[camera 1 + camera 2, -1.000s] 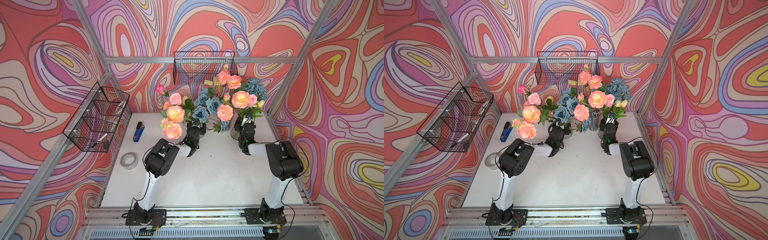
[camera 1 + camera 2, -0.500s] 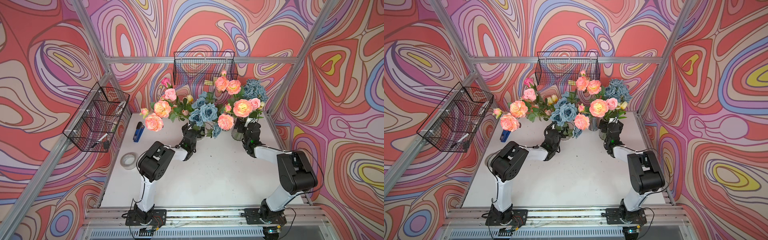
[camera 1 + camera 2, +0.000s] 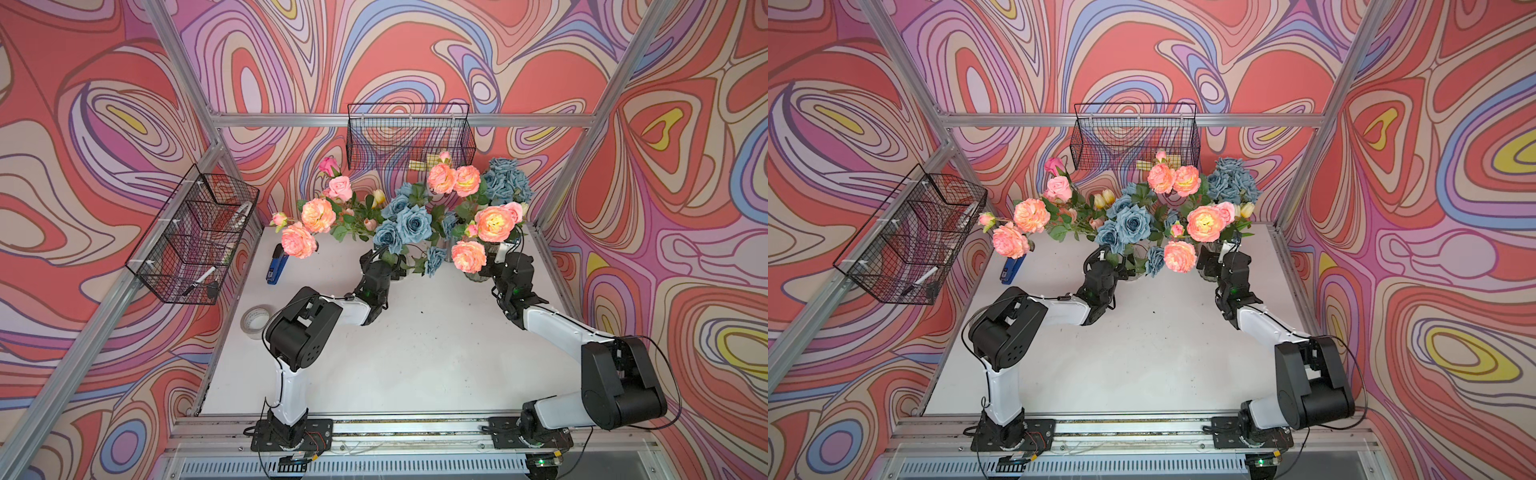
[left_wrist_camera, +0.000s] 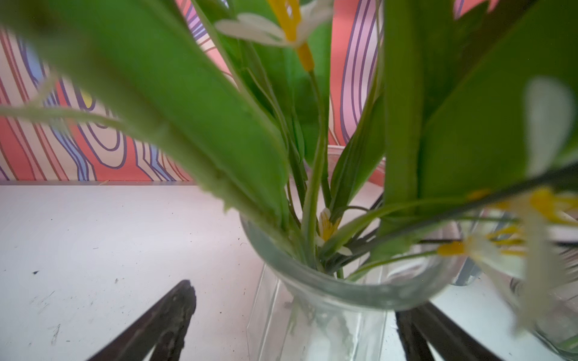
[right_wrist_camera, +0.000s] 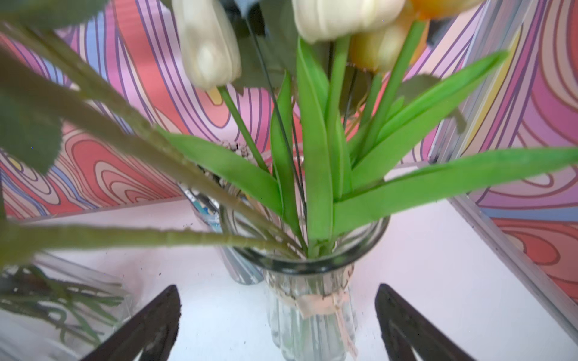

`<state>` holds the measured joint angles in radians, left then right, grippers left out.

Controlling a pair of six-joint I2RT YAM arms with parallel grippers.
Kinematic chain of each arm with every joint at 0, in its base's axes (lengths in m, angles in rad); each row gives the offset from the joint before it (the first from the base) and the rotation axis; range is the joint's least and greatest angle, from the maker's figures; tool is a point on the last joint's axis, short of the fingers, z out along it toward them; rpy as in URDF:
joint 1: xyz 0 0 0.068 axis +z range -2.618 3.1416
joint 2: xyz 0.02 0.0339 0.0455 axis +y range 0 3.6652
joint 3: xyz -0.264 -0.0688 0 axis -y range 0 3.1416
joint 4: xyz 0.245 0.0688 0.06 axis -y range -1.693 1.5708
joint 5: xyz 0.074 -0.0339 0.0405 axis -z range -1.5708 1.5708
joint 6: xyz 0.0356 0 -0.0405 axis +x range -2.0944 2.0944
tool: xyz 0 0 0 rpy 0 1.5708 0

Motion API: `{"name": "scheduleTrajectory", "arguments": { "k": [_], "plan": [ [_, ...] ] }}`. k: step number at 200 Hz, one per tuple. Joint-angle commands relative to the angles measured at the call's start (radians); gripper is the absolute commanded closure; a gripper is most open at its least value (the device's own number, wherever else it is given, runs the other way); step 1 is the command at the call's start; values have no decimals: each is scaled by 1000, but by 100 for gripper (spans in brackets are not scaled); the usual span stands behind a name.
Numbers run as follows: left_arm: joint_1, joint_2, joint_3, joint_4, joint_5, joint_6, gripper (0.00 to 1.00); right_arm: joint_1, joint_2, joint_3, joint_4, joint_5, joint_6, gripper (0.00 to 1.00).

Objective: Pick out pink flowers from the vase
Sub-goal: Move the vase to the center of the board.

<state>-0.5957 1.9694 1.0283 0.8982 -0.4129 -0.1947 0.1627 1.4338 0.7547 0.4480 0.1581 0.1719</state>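
Pink flowers show in both top views: one cluster (image 3: pixel 318 215) leans left above my left gripper (image 3: pixel 376 262), and others (image 3: pixel 494 223) (image 3: pixel 1204 222) stand over my right gripper (image 3: pixel 500 259). In the left wrist view, my left gripper (image 4: pixel 294 300) is open, its jaws on either side of a clear glass vase (image 4: pixel 344 293) and not touching it. In the right wrist view, my right gripper (image 5: pixel 278 287) is open around a ribbed glass vase (image 5: pixel 309 312) tied with a peach ribbon, with gaps on both sides. Thick olive stems (image 5: pixel 125 237) lean out of that vase. No pink blooms show in either wrist view.
Blue roses (image 3: pixel 409 224) fill the middle, with more (image 3: pixel 507 183) at the back right. White and yellow tulips (image 5: pixel 206 47) stand in the ribbed vase. A striped vase (image 5: pixel 237 268) is behind it. A blue stapler (image 3: pixel 276 264), a tape roll (image 3: pixel 255 322) and wire baskets (image 3: pixel 195 241) (image 3: pixel 409 137) are around.
The flower bunches have sunk away from the camera and the left pink cluster has swung left. Both arms have drawn their elbows back toward the front.
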Motion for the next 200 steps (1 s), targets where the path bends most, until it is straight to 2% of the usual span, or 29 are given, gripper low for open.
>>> {"name": "scheduleTrajectory", "arguments": {
  "k": [1,37,99,151,176,200],
  "plan": [
    [1,-6,53,-28,10,-9,1,-1,-36,-19,-78,-35,31,2],
    [-7,-44,24,-76,11,-38,1,8,-93,-60,-157,-38,43,2],
    [-11,-153,-149,-68,40,-43,0,17,-158,-155,-198,-68,86,2],
    [-16,-194,-220,-41,121,-38,1,26,-153,-177,-190,-97,96,2],
    [-18,-205,-298,33,161,-43,0,32,-154,-182,-192,-123,104,2],
    [-17,-227,-403,143,111,-52,0,44,-156,-189,-186,-174,118,2]
  ]
}}
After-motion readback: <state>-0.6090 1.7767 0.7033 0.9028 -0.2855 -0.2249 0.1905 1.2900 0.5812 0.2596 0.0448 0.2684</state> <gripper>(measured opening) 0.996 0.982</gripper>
